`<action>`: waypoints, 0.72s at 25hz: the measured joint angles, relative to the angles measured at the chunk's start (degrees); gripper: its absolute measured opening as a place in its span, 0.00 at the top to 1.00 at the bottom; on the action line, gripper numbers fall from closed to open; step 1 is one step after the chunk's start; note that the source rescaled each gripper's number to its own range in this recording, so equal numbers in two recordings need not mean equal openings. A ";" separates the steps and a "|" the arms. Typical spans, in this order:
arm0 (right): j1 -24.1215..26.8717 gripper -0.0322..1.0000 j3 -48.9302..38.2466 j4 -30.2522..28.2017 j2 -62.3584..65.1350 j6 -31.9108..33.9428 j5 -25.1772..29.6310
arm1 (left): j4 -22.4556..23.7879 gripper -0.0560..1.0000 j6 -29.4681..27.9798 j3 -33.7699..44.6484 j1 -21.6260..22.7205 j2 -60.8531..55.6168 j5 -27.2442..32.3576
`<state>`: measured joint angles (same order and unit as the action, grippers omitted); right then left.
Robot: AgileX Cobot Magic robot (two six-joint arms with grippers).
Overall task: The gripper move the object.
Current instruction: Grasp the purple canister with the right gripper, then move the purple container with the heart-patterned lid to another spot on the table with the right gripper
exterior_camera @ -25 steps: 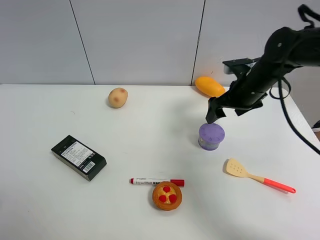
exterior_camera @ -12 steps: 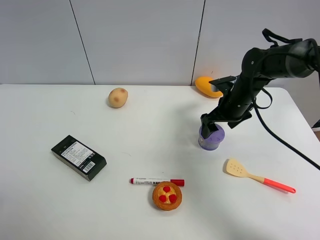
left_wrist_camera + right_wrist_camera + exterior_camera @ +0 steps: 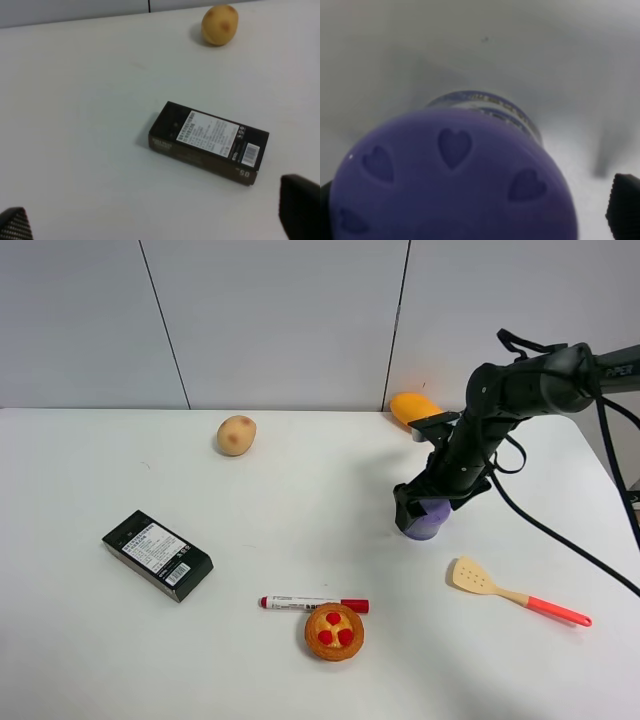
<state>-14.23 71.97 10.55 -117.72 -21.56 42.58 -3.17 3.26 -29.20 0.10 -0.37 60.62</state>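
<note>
1. Right gripper [image 3: 422, 508] is low over the object [image 3: 433, 521], with a finger on either side and not yet clamped. In the wrist view the purple heart-stamped lid [image 3: 452, 185] fills most of the span between the fingertips, with a gap showing on one side.
2. Object stands upright on the white table [image 3: 300, 490], right of centre, between the orange fruit [image 3: 415, 408] behind it and the spatula [image 3: 500, 590] in front.
3. Left gripper [image 3: 156, 216] is spread wide and empty, held up short of the black box [image 3: 207, 142].
4. Risk: the lid looks off-centre between the fingers. One finger would touch first and shove or tip the container.
5. Risk: the fingers seem level with the body rather than the domed lid. The smooth curve could slip free.
</note>
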 joint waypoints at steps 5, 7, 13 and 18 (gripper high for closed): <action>-1.19 0.59 0.00 0.13 -1.27 -0.17 -0.11 | 0.00 0.00 0.00 0.00 0.00 0.00 0.00; -1.25 0.97 0.00 0.13 -1.27 0.21 -0.11 | 0.00 0.00 0.00 0.00 0.00 0.00 0.00; -1.27 0.97 0.12 -0.04 -0.46 1.26 1.99 | 0.00 0.00 0.00 0.00 0.00 0.00 0.00; -1.48 0.97 3.10 0.14 4.10 1.39 3.87 | 0.00 0.00 0.00 0.00 0.00 0.00 0.00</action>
<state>-15.71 75.07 10.68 -113.62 -20.17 46.44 -3.17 3.26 -29.20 0.10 -0.37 60.62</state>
